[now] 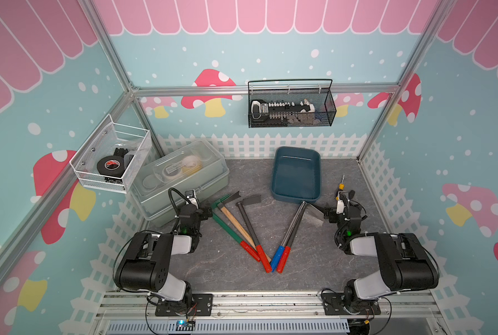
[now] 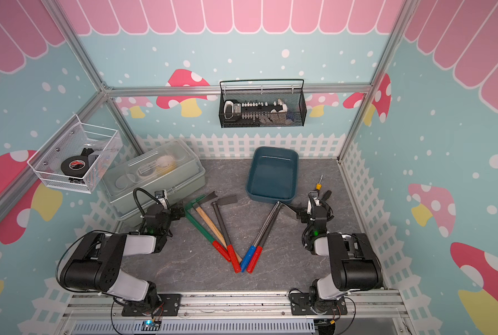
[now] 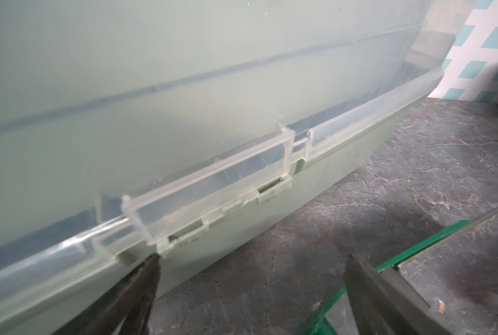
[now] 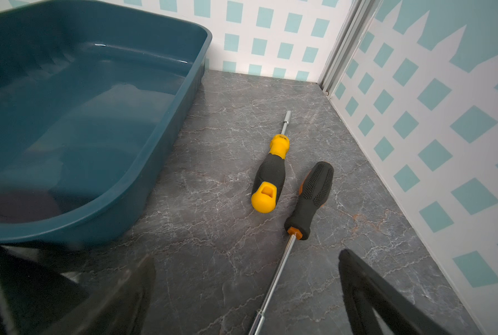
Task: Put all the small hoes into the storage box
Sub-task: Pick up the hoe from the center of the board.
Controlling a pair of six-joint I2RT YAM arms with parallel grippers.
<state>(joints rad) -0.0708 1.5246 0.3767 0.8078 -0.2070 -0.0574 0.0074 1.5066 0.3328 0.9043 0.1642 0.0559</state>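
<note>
While hoes (image 1: 249,229) lay fanned on the counter (image 1: 314,261), the storage box (image 1: 297,174) sat at their one o'clock. Left end effector (image 3: 255,261) and right end effector (image 4: 246,256) stood apart.

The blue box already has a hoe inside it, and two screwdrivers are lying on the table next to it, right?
Not quite. The storage box is empty: the right wrist view shows its bare floor, and in both top views the hoes lie on the table outside it. The screwdrivers do lie on the table next to it.
</note>
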